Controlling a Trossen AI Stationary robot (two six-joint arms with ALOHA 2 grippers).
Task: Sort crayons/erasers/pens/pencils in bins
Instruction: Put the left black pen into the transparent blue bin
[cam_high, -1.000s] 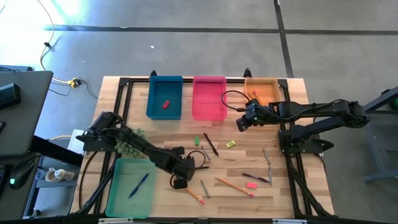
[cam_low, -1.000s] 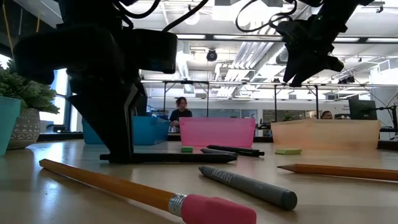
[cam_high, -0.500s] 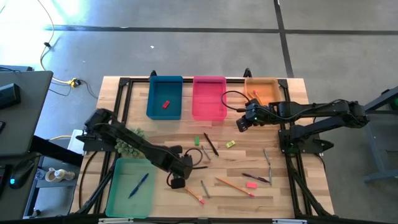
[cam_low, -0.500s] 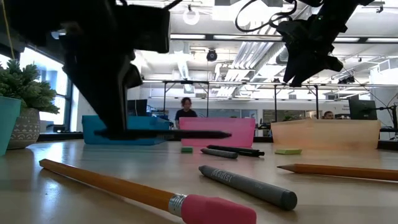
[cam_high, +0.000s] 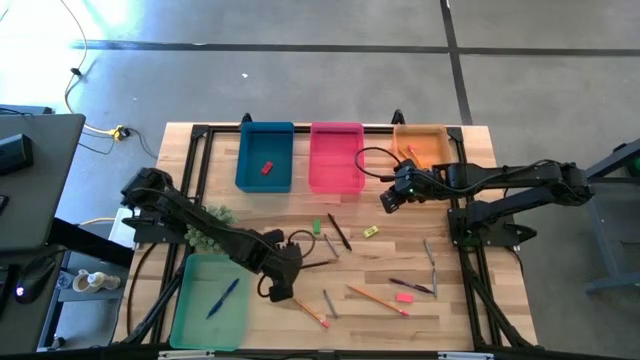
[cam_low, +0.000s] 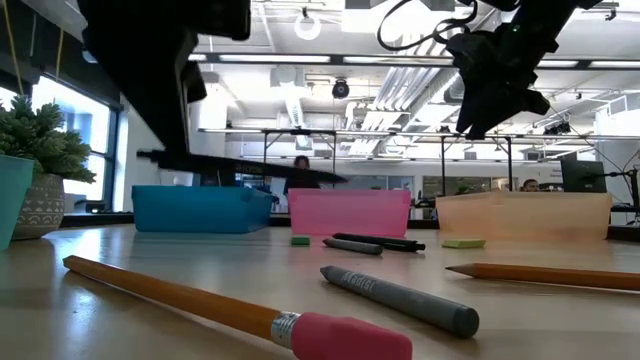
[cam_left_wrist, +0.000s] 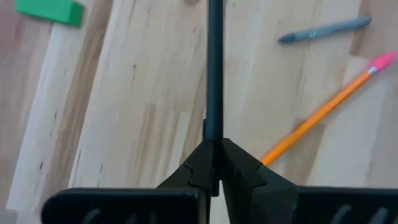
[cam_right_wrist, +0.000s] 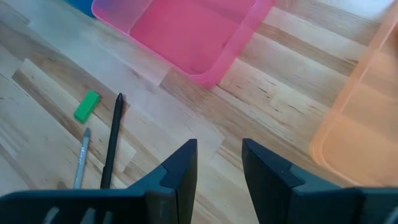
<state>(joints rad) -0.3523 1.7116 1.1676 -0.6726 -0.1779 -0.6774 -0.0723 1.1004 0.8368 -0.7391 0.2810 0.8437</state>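
Wooden table (cam_high: 400, 255) cluttered; left gripper (cam_left_wrist: 213, 163) clamped black pen (cam_left_wrist: 214, 68), lifted clear for bin drop; right gripper (cam_right_wrist: 219, 163) gaped empty beside pink bin (cam_right_wrist: 186, 31).

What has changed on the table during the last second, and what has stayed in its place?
The left pincer, shut on a dark pen, has lifted it off the table and drawn back toward the green bin; in the low view the pen now hangs above the blue bin. The right pincer stays open in the air near the pink bin. Everything else lies as before.
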